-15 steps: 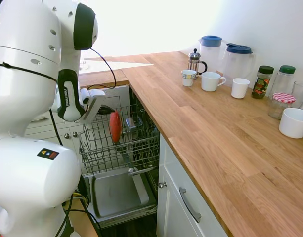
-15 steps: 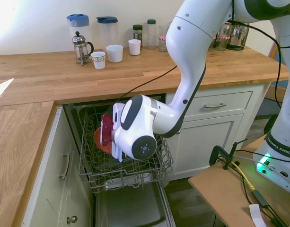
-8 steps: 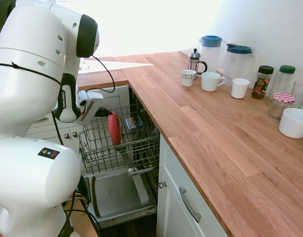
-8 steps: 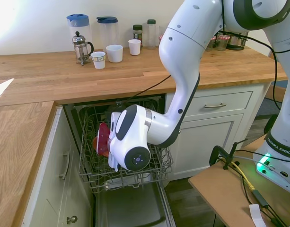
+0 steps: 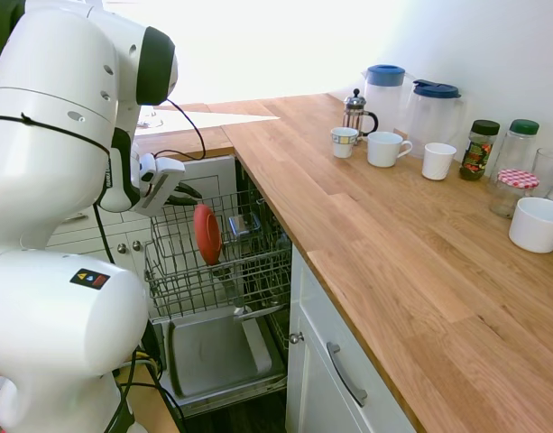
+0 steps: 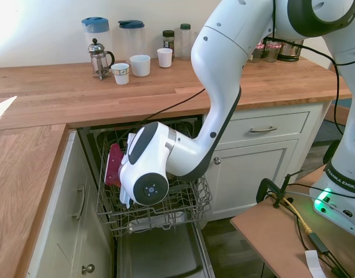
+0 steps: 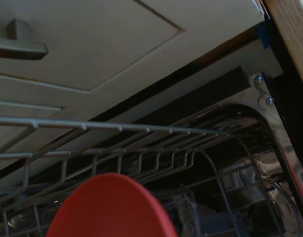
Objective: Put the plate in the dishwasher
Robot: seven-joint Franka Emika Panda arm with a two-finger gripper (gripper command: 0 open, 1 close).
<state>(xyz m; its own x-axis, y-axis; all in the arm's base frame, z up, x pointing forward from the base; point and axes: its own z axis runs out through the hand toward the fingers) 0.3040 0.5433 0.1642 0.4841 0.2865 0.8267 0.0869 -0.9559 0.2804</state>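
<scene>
First exterior view shows the gripper [image 5: 188, 202] slightly open and not holding the upright plate [image 5: 205, 233] in the dishwasher [image 5: 224, 271] rack.

"FRANKA EMIKA" on arm base [image 6: 346, 186]

A wooden counter [image 5: 393, 244] runs along a white wall, carrying a French press [image 5: 355, 112], two clear jugs with blue lids [image 5: 384, 88], a patterned cup [image 5: 344, 142] and two white mugs [image 5: 387, 149]. Further along stand green-lidded jars [image 5: 479, 149], a jar with a red checked lid [image 5: 513, 190] and a white bowl [image 5: 538, 224]. White cupboard doors with metal handles [image 5: 346, 373] sit below the counter.
</scene>
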